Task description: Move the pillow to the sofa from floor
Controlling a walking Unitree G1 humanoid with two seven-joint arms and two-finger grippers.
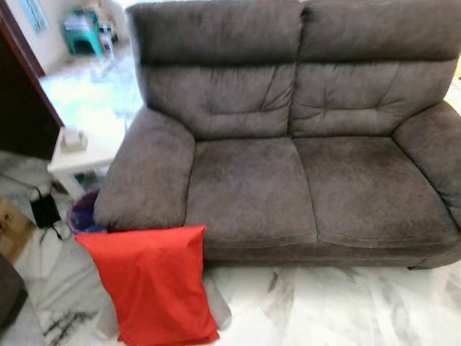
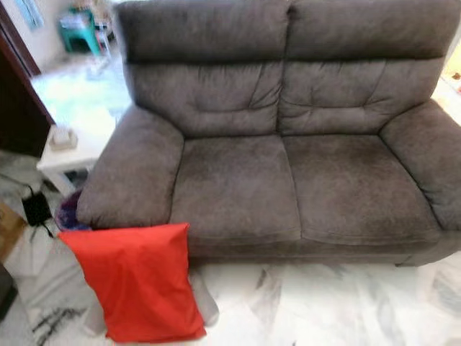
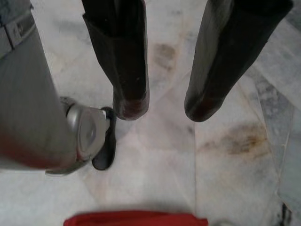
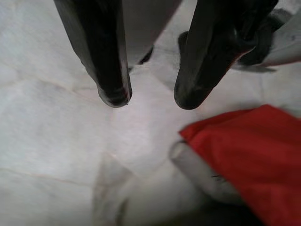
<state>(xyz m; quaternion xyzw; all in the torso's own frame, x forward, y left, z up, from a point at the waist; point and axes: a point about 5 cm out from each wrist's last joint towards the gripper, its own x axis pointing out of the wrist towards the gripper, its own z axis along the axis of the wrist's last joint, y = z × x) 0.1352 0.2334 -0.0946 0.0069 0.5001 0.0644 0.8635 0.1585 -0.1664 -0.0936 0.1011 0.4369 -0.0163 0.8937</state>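
From my head camera I see the grey two-seat sofa filling the far side, its seat cushions bare. The red pillow stands on the white marble floor, leaning against the sofa's front at its left armrest, with a grey cushion tucked behind its lower edge. Left of the sofa sit a small white side table and, nearer, a black box with a cable. Both arms hang down toward the floor. The left gripper has its two black fingers spread apart with nothing between them, the pillow's red edge just beyond. The right gripper is likewise parted and empty, hanging over bare marble beside the pillow's corner.
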